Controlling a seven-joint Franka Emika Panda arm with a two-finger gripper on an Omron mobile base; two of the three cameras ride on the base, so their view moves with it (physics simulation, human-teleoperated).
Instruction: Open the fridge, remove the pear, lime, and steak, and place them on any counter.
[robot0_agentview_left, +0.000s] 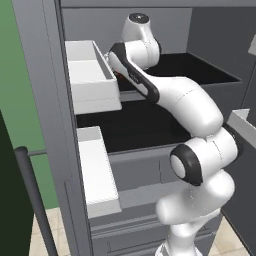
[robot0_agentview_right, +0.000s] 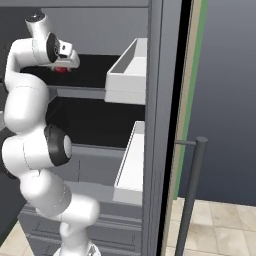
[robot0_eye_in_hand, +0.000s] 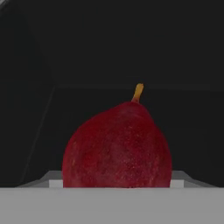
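The fridge (robot0_agentview_left: 50, 110) stands open, with dark shelves inside. My arm reaches onto its upper shelf (robot0_agentview_left: 200, 67). The pear (robot0_eye_in_hand: 117, 146), dark red with a short orange stem, stands upright on that shelf and sits right up against the hand camera. Pale finger parts touch it low on both sides. From the right base view, my gripper (robot0_agentview_right: 62, 67) points forward and closes around the pear (robot0_agentview_right: 60, 70), of which only a red patch shows below the hand. In the left base view a red sliver of the pear (robot0_agentview_left: 116, 75) peeks out beside the wrist.
Two white door bins (robot0_agentview_left: 92, 75) (robot0_agentview_left: 97, 172) hang on the open left door; the right door also carries bins (robot0_agentview_right: 127, 75). Grey drawers (robot0_agentview_left: 135, 172) sit below the shelves. A dark bar handle (robot0_agentview_right: 192, 195) stands by the right door. Tiled floor lies below.
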